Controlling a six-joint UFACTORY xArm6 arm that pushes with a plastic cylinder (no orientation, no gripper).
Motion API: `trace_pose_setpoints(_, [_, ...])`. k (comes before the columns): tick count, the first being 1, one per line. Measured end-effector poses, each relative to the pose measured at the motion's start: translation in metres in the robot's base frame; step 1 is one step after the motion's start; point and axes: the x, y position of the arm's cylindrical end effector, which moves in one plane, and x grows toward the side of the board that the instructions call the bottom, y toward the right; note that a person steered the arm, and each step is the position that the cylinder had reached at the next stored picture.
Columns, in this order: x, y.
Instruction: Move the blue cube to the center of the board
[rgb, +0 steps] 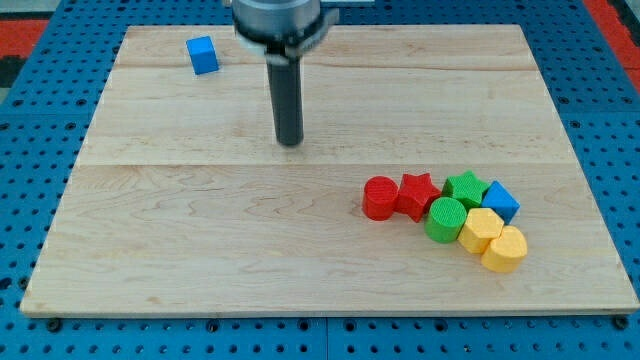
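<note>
My tip (290, 142), the bare end of the dark rod, touches no block and rests on the pale wooden board (200, 260) near its middle. The small blue cube (203, 55) sits well apart from my tip, up and toward the view's left, near the board's top edge. I judge I must get behind its far-left side, then push it back down-right.

Eight blocks sit on the board (200, 250): two blue, two red, two green, two yellow. Seven cluster at lower right (one blue cube (202, 55) sits alone, upper left).
</note>
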Motion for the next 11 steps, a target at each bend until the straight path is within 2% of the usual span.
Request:
trace_pose_setpoints(1, [-0.115, -0.001])
trace_pose_setpoints(2, [-0.177, -0.068])
trace_pose_setpoints(3, [-0.138, -0.134])
trace_pose_setpoints(4, [-0.074, -0.141])
trace_pose_setpoints(5, [-0.077, -0.162])
trace_pose_setpoints(6, [-0.012, -0.117])
trace_pose_setpoints(7, [-0.006, -0.030])
trace_pose_setpoints(8, [-0.052, -0.048])
trace_pose_setpoints(9, [-0.059, -0.001])
trace_pose_setpoints(10, [-0.034, 0.072])
trace_pose_setpoints(11, [-0.011, 0.107])
